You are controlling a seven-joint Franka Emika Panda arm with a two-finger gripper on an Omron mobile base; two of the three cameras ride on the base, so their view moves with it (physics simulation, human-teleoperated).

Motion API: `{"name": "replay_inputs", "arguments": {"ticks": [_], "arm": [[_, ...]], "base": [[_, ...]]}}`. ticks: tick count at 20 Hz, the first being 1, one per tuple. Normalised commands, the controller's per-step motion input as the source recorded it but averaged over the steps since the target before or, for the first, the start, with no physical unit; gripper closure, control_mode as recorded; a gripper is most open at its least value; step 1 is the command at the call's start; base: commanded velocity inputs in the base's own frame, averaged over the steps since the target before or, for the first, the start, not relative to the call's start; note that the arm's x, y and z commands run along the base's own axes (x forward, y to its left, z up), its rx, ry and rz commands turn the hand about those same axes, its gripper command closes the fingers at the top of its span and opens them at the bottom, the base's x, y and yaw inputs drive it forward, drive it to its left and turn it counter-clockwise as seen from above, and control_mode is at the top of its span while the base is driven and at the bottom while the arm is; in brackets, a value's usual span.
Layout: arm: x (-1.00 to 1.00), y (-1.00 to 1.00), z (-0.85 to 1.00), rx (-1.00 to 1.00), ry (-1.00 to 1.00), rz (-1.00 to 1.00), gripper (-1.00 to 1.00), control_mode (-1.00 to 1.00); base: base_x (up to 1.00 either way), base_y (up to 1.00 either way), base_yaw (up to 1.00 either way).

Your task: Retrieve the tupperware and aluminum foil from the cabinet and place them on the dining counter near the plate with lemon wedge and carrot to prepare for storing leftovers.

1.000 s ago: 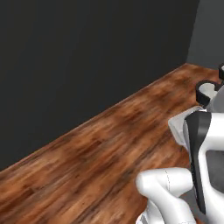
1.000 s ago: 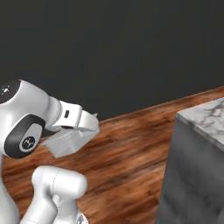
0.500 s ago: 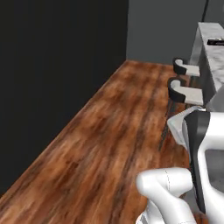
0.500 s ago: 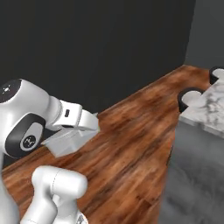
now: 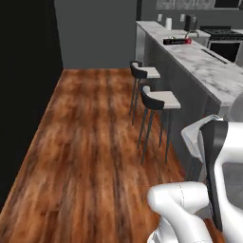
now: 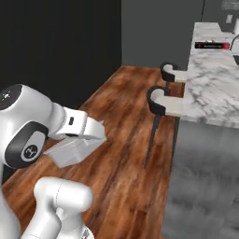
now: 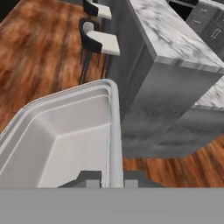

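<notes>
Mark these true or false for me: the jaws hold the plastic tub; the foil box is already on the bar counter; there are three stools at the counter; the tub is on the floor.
1. The gripper holds the plastic tub by its rim. True.
2. The foil box lies on the bar counter. True.
3. Three stools stand at the counter. False: two stools show.
4. The tub sits on the floor. False: it is carried in the air at the arm's end.
</notes>
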Motion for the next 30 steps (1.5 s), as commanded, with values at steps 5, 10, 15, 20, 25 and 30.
{"name": "replay_inputs", "arguments": {"ticks": [5, 10, 15, 20, 25, 30], "arm": [[0.0, 0.0, 0.0, 0.0, 0.0, 0.0, 1.0, 1.0], [0.0, 0.0, 0.0, 0.0, 0.0, 0.0, 1.0, 1.0], [0.0, 0.0, 0.0, 0.0, 0.0, 0.0, 1.0, 1.0], [0.0, 0.0, 0.0, 0.0, 0.0, 0.0, 1.0, 1.0], [0.0, 0.0, 0.0, 0.0, 0.0, 0.0, 1.0, 1.0], [0.0, 0.0, 0.0, 0.0, 0.0, 0.0, 1.0, 1.0]], "base": [[0.77, 0.7, -0.6], [0.95, 0.93, -0.51], [1.0, 0.93, -0.46], [1.0, 0.91, -0.46], [1.0, 0.87, -0.46], [1.0, 0.84, -0.47]]}}
